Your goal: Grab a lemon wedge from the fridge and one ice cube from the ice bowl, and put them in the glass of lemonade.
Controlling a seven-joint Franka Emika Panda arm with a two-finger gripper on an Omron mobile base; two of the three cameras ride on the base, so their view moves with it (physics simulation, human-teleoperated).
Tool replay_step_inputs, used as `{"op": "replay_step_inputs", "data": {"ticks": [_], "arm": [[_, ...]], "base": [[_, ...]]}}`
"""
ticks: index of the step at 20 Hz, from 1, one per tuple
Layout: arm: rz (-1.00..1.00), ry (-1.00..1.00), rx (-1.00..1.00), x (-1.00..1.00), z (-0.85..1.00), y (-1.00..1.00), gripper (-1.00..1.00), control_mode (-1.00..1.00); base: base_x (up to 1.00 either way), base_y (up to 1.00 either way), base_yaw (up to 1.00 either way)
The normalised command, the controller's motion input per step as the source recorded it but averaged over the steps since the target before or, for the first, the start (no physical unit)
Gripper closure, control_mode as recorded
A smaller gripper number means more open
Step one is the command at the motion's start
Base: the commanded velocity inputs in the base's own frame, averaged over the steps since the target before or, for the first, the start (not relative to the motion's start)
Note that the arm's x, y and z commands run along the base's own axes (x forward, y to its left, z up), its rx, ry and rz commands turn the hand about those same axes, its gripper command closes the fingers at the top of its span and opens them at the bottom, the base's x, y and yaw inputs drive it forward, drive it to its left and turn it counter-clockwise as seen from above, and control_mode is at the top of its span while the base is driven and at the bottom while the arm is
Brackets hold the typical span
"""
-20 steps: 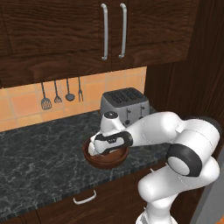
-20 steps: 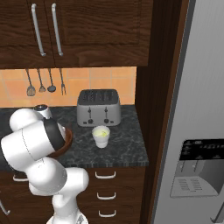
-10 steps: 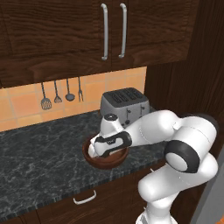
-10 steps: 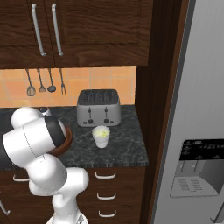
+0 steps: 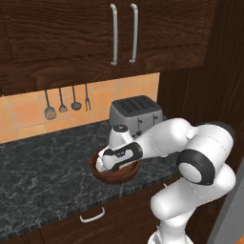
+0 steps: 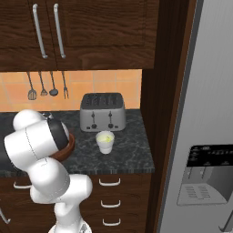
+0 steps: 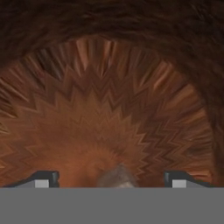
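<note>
A: Nearest thing first?
B: Gripper (image 7: 111, 179), down inside the ice bowl (image 5: 115, 174), close to the bowl floor. Finger tips (image 7: 43, 178) stand wide apart in the hand view, a pale greyish lump between them at the bottom edge. Can't tell what it is, or whether the pads touch it.
A: So holding anything?
B: Jaws wide, nothing seen clamped. Grip can't be confirmed.
A: Bowl position?
B: On the dark counter (image 5: 43, 167), near its front edge, in front of the toaster (image 5: 136, 113).
A: Glass of lemonade?
B: On the counter (image 6: 129, 150) in the right base view, glass of lemonade (image 6: 105, 142) just in front of the toaster (image 6: 102, 111), toward the right end, apart from the bowl (image 6: 68, 144).
A: Fridge?
B: Fridge (image 6: 205, 113) stands right of the counter's right end, doors closed, black dispenser panel low on it.
A: Farthest?
B: Utensils (image 5: 66, 101) hanging on the orange tile wall, upper cabinets (image 5: 95, 33) above.
</note>
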Motion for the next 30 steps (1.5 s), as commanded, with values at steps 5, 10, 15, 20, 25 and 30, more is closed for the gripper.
{"op": "replay_step_inputs", "data": {"ticks": [5,10,15,20,25,30], "arm": [[0.00,0.00,0.00,0.00,-0.08,0.01,1.00,-1.00],[0.00,0.01,0.00,-0.04,-0.09,0.00,1.00,-1.00],[0.00,0.00,0.00,0.00,-0.02,0.00,1.00,-1.00],[0.00,-0.03,0.00,-0.19,0.33,0.00,1.00,-1.00],[0.00,-0.05,0.00,-0.27,0.56,-0.09,1.00,-1.00],[0.00,-0.08,0.00,-0.20,0.66,-0.36,1.00,-1.00]], "base": [[0.00,0.00,0.00],[0.00,0.00,0.00],[0.00,0.00,0.00],[0.00,0.00,0.00],[0.00,0.00,0.00],[0.00,0.00,0.00]]}}
